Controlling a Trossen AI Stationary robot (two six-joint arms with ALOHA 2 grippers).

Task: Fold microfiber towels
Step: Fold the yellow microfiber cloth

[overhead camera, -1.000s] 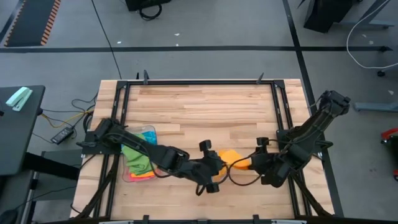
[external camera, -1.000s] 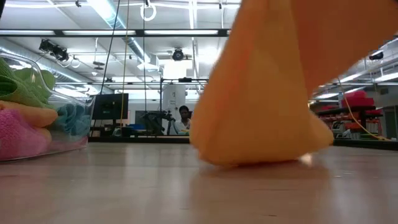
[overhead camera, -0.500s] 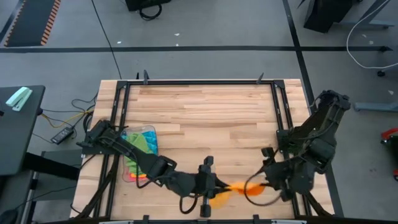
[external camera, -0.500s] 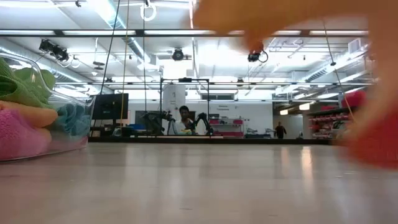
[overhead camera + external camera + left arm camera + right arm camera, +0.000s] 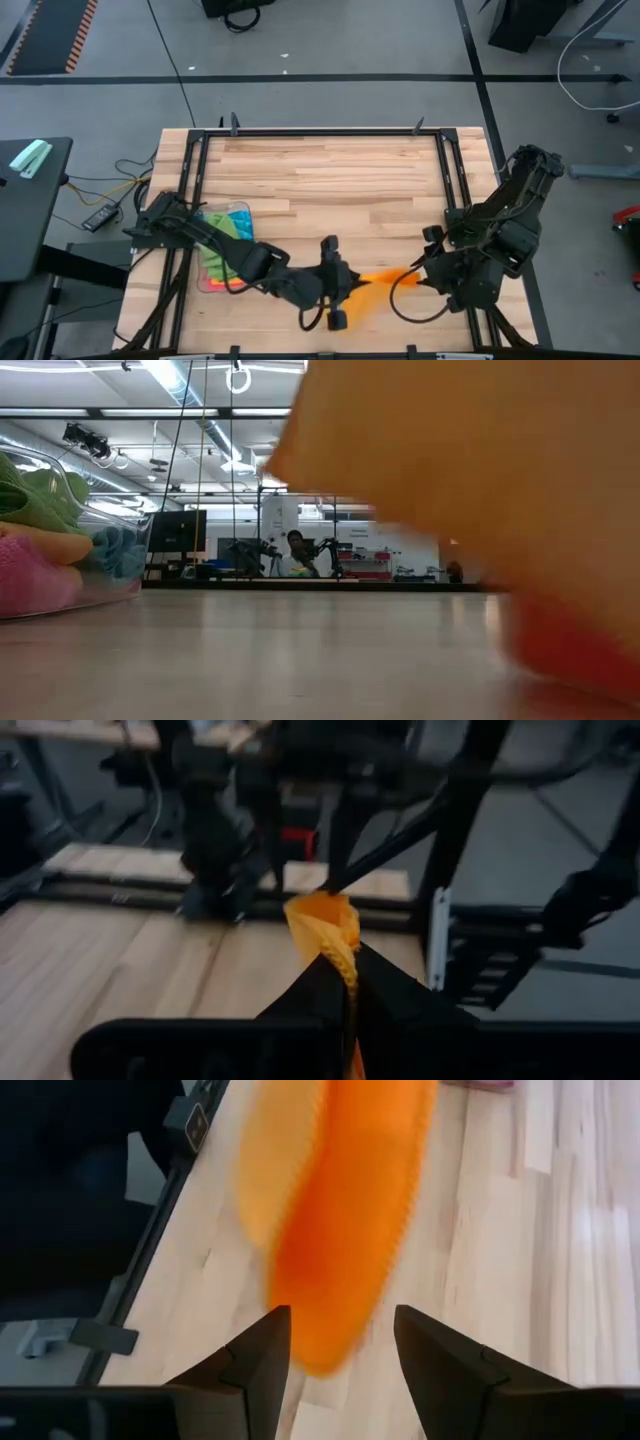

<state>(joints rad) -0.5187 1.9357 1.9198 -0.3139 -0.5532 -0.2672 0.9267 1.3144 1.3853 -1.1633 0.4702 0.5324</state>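
An orange microfiber towel [image 5: 378, 280] is drawn out into a narrow strip between my two grippers, near the table's front edge. It fills the upper right of the low view [image 5: 470, 450]. My left gripper [image 5: 338, 290] is shut on the strip's left end. My right gripper [image 5: 416, 277] is open. The strip's other end [image 5: 335, 1230] runs down between its spread fingers. More towels, green, blue, pink and orange, lie heaped in a clear plastic tray [image 5: 212, 283] at the left. My left gripper pinches a bunched, several-layered end of the orange towel [image 5: 342, 960] between its two fingers. The fingers come level from the table's left side. The towel stretches away past the fingertips toward the right arm, off the wood. My right gripper: I cannot tell whether its open fingers [image 5: 262, 1355] touch the towel.
The clear tray also shows at the left in the low view [image 5: 120, 585]. Black frame rails [image 5: 455, 215] run along the table's sides. Bare wood [image 5: 330, 180] lies across the middle and far half. A person shows far off in the room [image 5: 296, 552].
Both grippers have gone toward the table's near edge, then a little back. The orange towel, hanging with its lower end near the wood a second ago, is lifted clear. It is now pulled out into a narrow strip between the grippers.
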